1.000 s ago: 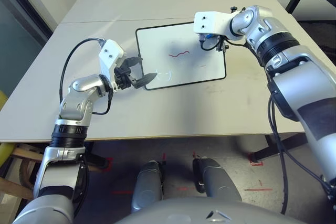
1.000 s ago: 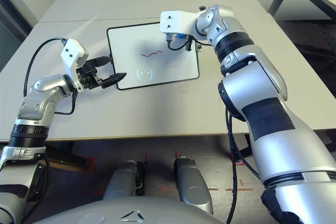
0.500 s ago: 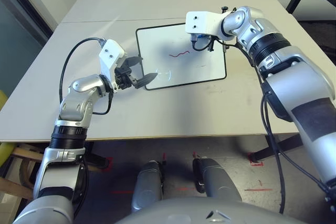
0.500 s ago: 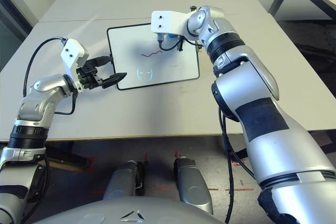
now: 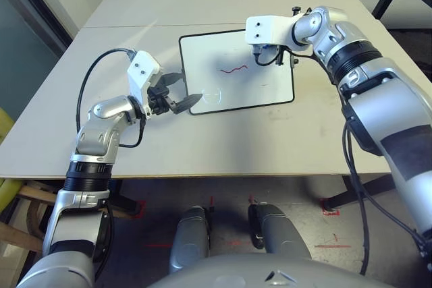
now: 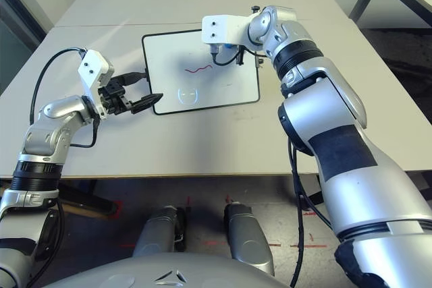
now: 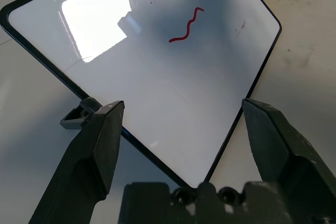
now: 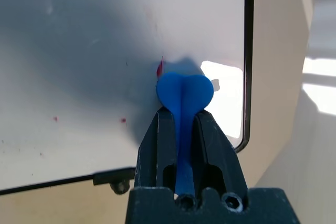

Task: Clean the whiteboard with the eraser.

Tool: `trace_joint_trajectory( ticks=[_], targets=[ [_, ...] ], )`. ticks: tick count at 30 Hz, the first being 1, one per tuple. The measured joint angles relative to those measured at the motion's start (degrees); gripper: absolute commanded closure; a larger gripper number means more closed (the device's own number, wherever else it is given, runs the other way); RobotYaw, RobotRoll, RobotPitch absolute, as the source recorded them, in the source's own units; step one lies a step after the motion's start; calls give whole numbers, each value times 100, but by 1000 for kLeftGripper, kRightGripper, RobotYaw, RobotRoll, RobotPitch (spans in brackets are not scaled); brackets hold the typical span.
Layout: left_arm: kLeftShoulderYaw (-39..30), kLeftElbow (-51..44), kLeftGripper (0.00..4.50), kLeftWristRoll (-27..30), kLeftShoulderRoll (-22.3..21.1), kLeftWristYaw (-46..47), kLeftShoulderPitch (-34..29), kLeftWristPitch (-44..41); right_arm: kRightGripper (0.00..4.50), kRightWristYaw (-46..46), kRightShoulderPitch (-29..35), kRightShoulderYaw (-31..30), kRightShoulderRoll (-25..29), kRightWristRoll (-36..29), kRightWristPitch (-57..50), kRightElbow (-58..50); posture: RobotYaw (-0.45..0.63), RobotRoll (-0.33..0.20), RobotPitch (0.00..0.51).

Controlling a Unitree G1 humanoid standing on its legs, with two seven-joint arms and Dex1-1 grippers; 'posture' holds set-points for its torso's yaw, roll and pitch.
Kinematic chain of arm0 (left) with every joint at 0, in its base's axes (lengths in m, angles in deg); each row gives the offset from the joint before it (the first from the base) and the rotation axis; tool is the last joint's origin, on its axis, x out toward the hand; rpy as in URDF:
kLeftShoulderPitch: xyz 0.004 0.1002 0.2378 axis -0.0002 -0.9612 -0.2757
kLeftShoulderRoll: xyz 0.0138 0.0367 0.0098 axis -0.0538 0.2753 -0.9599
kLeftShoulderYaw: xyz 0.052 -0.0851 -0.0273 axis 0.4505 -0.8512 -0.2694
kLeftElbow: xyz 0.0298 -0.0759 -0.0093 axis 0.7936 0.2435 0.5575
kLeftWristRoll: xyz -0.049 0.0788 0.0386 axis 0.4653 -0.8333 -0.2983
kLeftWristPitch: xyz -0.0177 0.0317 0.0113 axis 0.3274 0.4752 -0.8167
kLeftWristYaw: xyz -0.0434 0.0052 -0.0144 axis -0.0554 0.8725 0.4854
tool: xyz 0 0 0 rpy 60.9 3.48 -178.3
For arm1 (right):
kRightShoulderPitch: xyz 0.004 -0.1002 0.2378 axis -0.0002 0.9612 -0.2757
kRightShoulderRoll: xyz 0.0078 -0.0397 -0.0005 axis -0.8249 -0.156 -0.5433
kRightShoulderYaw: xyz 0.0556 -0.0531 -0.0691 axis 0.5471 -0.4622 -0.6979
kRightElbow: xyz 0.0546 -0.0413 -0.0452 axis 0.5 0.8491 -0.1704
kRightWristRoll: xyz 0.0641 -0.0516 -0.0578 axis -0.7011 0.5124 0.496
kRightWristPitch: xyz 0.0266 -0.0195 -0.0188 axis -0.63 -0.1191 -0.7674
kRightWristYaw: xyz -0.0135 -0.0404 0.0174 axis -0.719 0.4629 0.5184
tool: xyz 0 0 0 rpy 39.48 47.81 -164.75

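1. We see the blue bone-shaped eraser (image 8: 185,95), its rounded end lobed, over the whiteboard (image 5: 236,89).
2. Its long axis runs along the right gripper's (image 8: 184,116) fingers, lobes outward.
3. Right gripper: closed on the eraser. Left gripper (image 7: 184,103): wide open, empty, at the board's edge.
4. The black-framed board, marked with a red squiggle (image 5: 234,69), lies on a pale table (image 5: 270,146).

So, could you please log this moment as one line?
right gripper: shut on eraser | left gripper: open by whiteboard | red squiggle: unwiped
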Motion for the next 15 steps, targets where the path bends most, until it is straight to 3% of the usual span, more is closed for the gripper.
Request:
trace_joint_trajectory(
  ticks=[15],
  targets=[
    [3, 2, 0, 0, 1, -7, 18, 0, 4341, 109, 164, -105, 295, 153, 3, 2, -46, 0, 91]
  ],
)
